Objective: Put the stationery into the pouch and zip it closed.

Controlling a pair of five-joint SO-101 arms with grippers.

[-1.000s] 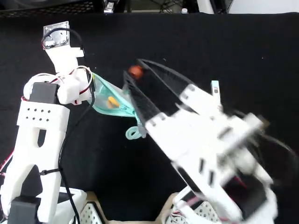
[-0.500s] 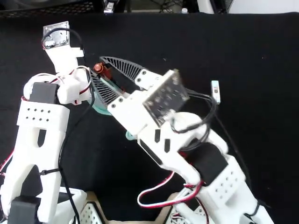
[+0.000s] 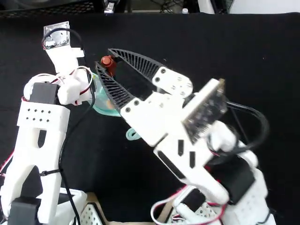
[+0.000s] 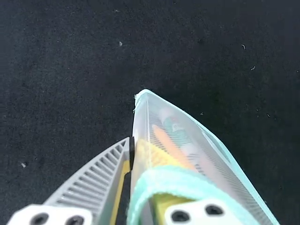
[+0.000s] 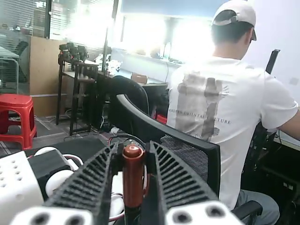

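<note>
Left gripper (image 4: 133,151) clamped on pouch (image 4: 180,140) edge, holding it up off black table (image 3: 220,42), probably so mouth is easy to load. Right gripper (image 3: 103,58) shut tight on red-brown pen (image 3: 108,63), upright between jaws, right over pouch beside left gripper; lined up for drop-in, I judge. Orange and yellow pieces already inside. Zipping not yet done.
</note>
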